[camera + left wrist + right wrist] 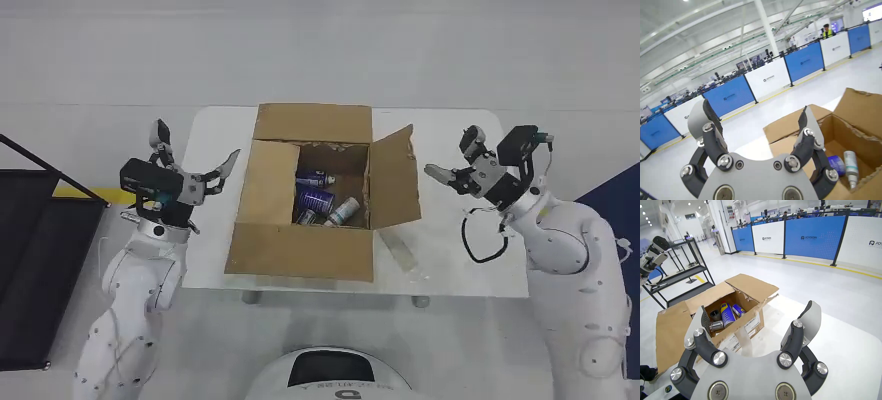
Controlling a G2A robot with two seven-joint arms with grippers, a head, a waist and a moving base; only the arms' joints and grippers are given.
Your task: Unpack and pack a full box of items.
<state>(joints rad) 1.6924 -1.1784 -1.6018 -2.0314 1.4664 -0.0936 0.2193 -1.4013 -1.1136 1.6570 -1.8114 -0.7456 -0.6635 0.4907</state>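
Both released, empty: left end effector (195, 147), right end effector (450, 153); spray cans (728, 315) in box (300, 250) judged rigid, slick; grasp mid-barrel.

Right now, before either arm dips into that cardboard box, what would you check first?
1. Box open: ok. The cardboard box has its flaps folded out.
2. Things to unpack: ok. A blue spray can and a white bottle lie inside.
3. Left gripper open and empty: ok.
4. Right gripper open and empty: ok.
5. Clear way in from the right gripper's side: not ok. One flap stands half raised there.
6. Whether more lies under those things: cannot tell.
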